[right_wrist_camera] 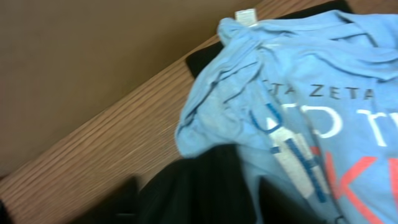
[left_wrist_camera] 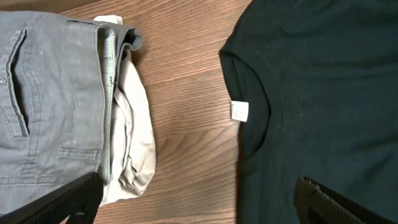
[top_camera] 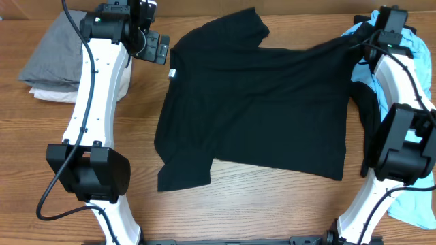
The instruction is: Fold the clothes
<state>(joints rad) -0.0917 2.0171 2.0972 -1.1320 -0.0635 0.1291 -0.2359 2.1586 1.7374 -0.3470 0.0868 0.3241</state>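
A plain black short-sleeved T-shirt [top_camera: 259,102] lies spread flat across the middle of the table, its white neck label [top_camera: 172,73] toward the left. My left gripper [top_camera: 155,46] hovers open above the bare wood beside the collar [left_wrist_camera: 249,93], nothing between its fingers [left_wrist_camera: 68,199]. My right gripper [top_camera: 364,47] is at the far right corner, where a corner of the shirt's hem is drawn up toward it. In the blurred right wrist view its jaws stand apart with black fabric [right_wrist_camera: 205,186] lying between them. A light-blue printed T-shirt [right_wrist_camera: 311,93] lies crumpled just beyond.
Folded grey trousers [top_camera: 58,54] rest on a cream piece [left_wrist_camera: 134,124] at the back left corner. More light-blue cloth [top_camera: 415,204] shows at the right front, behind the right arm's base. The table's far edge [right_wrist_camera: 124,106] runs close to the right gripper.
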